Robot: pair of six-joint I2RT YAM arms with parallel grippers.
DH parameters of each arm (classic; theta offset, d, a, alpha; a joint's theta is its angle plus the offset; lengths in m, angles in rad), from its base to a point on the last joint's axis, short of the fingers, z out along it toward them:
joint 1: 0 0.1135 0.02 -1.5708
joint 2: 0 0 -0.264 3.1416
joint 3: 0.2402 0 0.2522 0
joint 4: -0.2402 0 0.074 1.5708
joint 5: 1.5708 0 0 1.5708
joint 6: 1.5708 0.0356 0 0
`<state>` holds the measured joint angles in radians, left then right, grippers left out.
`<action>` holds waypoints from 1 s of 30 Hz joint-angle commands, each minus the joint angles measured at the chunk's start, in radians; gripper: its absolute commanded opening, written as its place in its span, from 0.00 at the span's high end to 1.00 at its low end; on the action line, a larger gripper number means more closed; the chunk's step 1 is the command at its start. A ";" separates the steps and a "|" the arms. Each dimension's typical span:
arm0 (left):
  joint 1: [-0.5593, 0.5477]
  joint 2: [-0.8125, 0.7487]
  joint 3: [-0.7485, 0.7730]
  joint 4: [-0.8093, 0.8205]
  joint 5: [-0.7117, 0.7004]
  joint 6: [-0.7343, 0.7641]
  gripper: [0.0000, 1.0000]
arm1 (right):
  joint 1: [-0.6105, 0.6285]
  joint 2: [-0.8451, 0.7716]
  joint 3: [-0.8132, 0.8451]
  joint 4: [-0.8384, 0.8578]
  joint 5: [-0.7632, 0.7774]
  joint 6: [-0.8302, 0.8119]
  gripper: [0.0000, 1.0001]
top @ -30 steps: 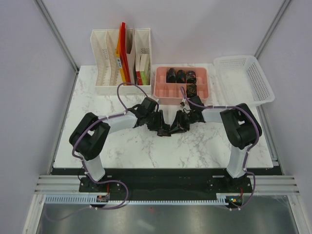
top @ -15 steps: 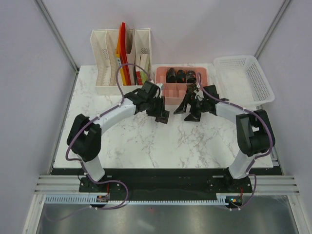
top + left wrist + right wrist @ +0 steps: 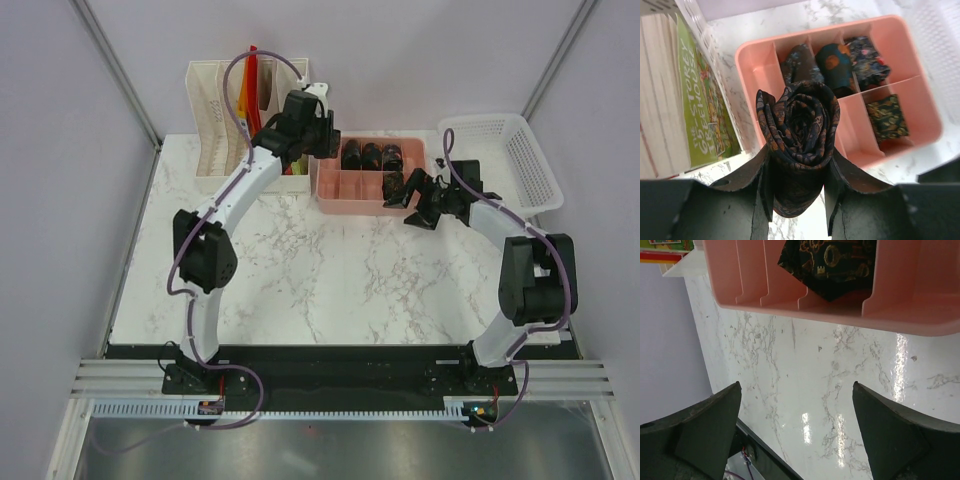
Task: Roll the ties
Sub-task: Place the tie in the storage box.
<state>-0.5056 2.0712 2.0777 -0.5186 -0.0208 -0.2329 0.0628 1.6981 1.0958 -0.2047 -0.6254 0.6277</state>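
A rolled dark tie (image 3: 799, 120) with a fine reddish pattern stands upright between my left gripper's (image 3: 799, 150) fingers, which are shut on it. That gripper (image 3: 318, 137) hangs above the left end of the pink divided tray (image 3: 368, 197). Several other rolled ties (image 3: 372, 156) sit in the tray's (image 3: 927, 117) compartments, three along the back row and one (image 3: 887, 116) in front. My right gripper (image 3: 415, 203) hovers low beside the tray's right front corner. Its jaws (image 3: 797, 407) are wide open over bare marble, with the tray's wall (image 3: 920, 310) and one tie (image 3: 830, 262) ahead.
A white file organiser (image 3: 215, 120) with books and folders stands at the back left, close to my left wrist; a green book (image 3: 700, 115) shows there. A white mesh basket (image 3: 505, 165) stands at the back right. The marble table (image 3: 330, 280) stretches towards me.
The left arm has risen from mid-table and swung back over the tray with the rolled tie. The right gripper has let go, opened wide and moved right beside the tray.
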 commanded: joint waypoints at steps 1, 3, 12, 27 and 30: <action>-0.004 0.096 0.088 -0.011 -0.038 0.043 0.98 | -0.026 -0.066 0.009 0.005 0.021 -0.002 0.02; -0.002 0.110 0.093 -0.011 -0.044 0.040 0.98 | -0.029 -0.074 -0.008 0.007 0.020 0.000 0.02; 0.001 0.125 0.027 -0.046 -0.024 -0.046 0.98 | -0.032 -0.071 -0.027 0.016 0.010 0.009 0.02; 0.004 0.152 -0.013 -0.063 0.059 -0.144 0.98 | -0.034 -0.055 -0.033 0.025 0.007 0.027 0.02; 0.007 0.148 -0.034 -0.063 0.053 -0.160 0.98 | -0.032 -0.057 -0.034 0.025 0.009 0.027 0.02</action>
<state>-0.5034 2.2211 2.0663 -0.5949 0.0135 -0.3374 0.0326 1.6539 1.0698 -0.1967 -0.6155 0.6437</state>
